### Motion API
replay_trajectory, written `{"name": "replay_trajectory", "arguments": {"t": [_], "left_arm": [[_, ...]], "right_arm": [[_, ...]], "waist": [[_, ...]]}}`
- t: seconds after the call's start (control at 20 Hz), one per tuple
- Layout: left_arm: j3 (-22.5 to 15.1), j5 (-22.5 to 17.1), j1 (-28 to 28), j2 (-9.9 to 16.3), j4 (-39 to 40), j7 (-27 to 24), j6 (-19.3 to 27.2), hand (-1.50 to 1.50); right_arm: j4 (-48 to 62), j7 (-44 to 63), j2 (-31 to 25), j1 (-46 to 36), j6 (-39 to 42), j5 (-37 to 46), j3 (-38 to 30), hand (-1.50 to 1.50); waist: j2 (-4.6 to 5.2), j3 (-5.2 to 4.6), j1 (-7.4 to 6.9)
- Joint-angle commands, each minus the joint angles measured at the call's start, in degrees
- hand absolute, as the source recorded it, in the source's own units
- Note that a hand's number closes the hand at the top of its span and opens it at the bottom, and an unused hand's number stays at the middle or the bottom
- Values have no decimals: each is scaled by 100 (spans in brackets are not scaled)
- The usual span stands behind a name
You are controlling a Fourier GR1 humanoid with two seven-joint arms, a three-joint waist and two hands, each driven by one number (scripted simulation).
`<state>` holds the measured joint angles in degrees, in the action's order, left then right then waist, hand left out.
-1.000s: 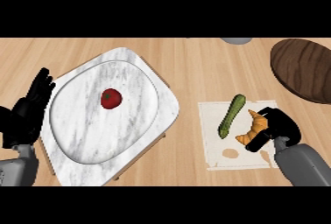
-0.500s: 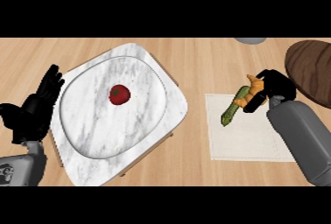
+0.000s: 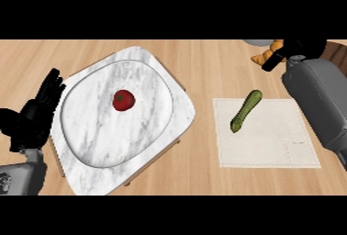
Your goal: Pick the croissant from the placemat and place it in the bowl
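At top right, right hand (image 3: pixel 298 49) has carried the croissant (image 3: pixel 265 56), fingers curled round it, up off the placemat (image 3: pixel 271 147) toward the bowl since a second ago, cucumber (image 3: pixel 245 110) left behind; left hand (image 3: pixel 34 114) rests open.

Tomato (image 3: pixel 123 100) on marble plate (image 3: pixel 102 142); plate atop marble board (image 3: pixel 169 82).
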<state>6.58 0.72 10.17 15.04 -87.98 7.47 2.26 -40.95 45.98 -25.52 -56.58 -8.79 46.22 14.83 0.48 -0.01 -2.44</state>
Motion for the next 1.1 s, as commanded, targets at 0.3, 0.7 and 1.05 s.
{"name": "replay_trajectory", "arguments": {"t": [0.3, 0.7, 1.05], "left_arm": [[117, 6, 80, -30, 173, 0, 21, 0], [33, 109, -91, -98, -56, 40, 34, 0], [52, 171, -75, -248, 257, -348, 90, 0]], "right_arm": [[44, 539, -329, -863, -679, 598, -464, 150], [908, -1042, -1041, -603, -1342, -71, -1531, 150], [1841, -2459, -1101, -211, -2053, -426, -2112, 150]], "waist": [[-37, -1, 193], [-2, 7, 133], [34, 9, 80]]}}
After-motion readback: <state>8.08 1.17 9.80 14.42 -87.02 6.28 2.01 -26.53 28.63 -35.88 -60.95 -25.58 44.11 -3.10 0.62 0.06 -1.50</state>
